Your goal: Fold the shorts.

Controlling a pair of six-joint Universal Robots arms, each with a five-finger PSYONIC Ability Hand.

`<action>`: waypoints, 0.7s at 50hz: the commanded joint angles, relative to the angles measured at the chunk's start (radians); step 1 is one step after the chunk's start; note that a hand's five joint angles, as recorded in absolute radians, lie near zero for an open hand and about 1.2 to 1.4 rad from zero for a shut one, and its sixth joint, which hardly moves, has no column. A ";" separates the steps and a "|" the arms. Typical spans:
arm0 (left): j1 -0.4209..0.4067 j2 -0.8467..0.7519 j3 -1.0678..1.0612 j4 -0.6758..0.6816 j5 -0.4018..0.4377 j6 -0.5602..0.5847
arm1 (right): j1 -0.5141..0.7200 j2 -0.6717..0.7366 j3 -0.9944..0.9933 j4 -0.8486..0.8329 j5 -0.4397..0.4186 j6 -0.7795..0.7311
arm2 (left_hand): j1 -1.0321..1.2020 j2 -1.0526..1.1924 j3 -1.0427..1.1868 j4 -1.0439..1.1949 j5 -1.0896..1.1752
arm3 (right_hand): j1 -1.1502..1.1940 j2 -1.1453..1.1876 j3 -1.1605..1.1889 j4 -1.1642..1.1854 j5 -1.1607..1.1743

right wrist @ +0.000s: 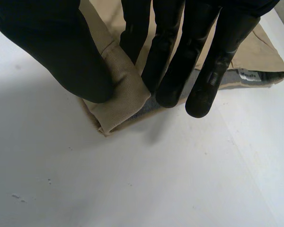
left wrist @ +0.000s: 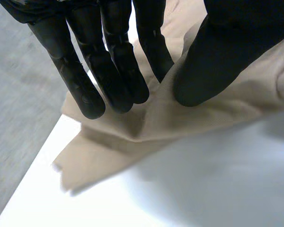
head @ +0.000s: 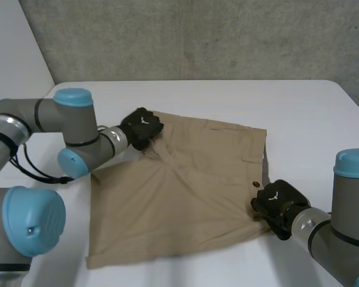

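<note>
Lab: white table (head: 227,98), bare concrete wall (head: 197,36).

You'll find no word or number here that can be read outright. A small white label (right wrist: 248,74), sewn inside the grey waistband lining of the tan shorts (right wrist: 125,92), carries dark print too fine to make out. In the head view, a white emblem (head: 145,120) sits on the back of the left hand (head: 142,128), and a second emblem (head: 276,195) sits on the back of the right hand (head: 279,203). You can tell no letters in either.
</note>
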 commanded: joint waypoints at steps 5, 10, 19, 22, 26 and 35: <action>0.031 0.200 -0.318 0.007 -0.204 0.000 | 0.002 0.000 0.004 0.000 0.001 0.000 | 0.251 0.201 0.210 0.203 0.255 | 0.410 0.215 0.207 0.203 0.246; 0.011 0.299 -0.502 0.008 -0.276 -0.074 | 0.005 -0.001 0.009 0.000 -0.001 0.000 | 0.251 0.201 0.210 0.203 0.255 | 0.410 0.215 0.207 0.203 0.246; -0.006 0.422 -0.570 0.097 -0.276 -0.278 | 0.013 -0.001 0.010 -0.002 -0.001 0.000 | -0.571 -0.620 -0.612 -0.618 -0.566 | 0.410 0.215 0.207 0.203 0.246; 0.001 0.436 -0.562 0.190 -0.268 -0.283 | 0.013 0.000 0.013 -0.002 -0.001 0.002 | -0.606 -0.656 -0.647 -0.654 -0.602 | 0.410 0.215 0.207 0.203 0.246; 0.005 0.433 -0.538 0.295 -0.247 -0.278 | 0.010 -0.001 0.016 -0.002 -0.001 0.000 | -0.603 -0.653 -0.644 -0.651 -0.599 | 0.410 0.215 0.207 0.203 0.246; 0.041 0.280 -0.358 0.265 -0.031 -0.278 | 0.013 -0.001 0.027 -0.003 -0.001 0.000 | -0.603 -0.653 -0.644 -0.651 -0.599 | 0.410 0.215 0.207 0.203 0.246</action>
